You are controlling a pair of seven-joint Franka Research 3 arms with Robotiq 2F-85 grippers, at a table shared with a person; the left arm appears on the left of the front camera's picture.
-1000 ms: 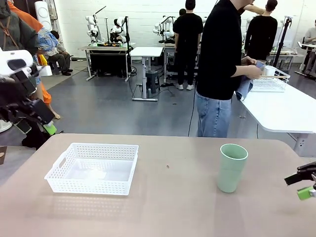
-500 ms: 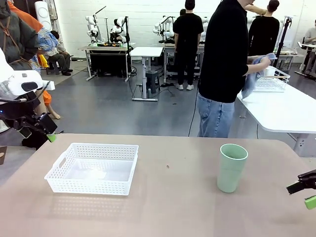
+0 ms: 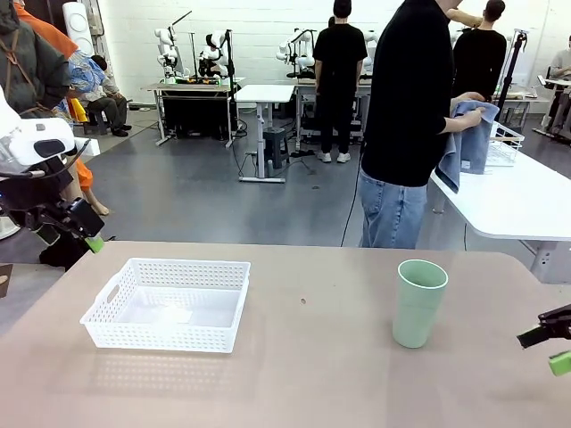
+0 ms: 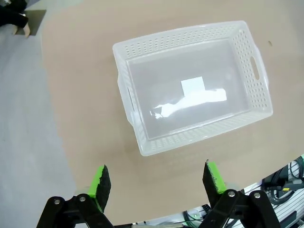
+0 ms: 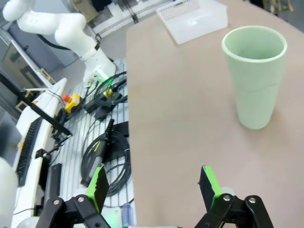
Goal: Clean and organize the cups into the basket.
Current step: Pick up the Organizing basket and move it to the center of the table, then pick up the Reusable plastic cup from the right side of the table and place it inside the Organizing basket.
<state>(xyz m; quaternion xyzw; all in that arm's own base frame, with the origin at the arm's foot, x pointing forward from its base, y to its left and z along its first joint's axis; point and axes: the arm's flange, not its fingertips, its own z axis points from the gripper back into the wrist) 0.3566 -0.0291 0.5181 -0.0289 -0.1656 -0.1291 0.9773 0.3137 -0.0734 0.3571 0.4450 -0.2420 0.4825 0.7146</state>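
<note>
A pale mint green cup (image 3: 418, 303) stands upright on the tan table, right of centre; it also shows in the right wrist view (image 5: 254, 77). The white lattice basket (image 3: 169, 305) lies empty at the left and, seen from above (image 4: 192, 88), has a paper label on its floor. My left gripper (image 4: 155, 181) hangs open above the table's left edge, on the near side of the basket. My right gripper (image 5: 151, 186) is open at the right table edge, apart from the cup. In the front view the left gripper (image 3: 70, 227) is at far left, the right gripper (image 3: 553, 346) at far right.
A person in black top and jeans (image 3: 406, 125) stands beyond the table, turned toward a white side table (image 3: 513, 201) and holding a blue cloth (image 3: 468, 138). A white wire rack (image 3: 504, 143) sits there. Cables and equipment (image 5: 102, 142) lie below the table's edge.
The left gripper dropped and shifted slightly, the right gripper moved a little at the same height. The person raised the blue cloth higher over the side table.
</note>
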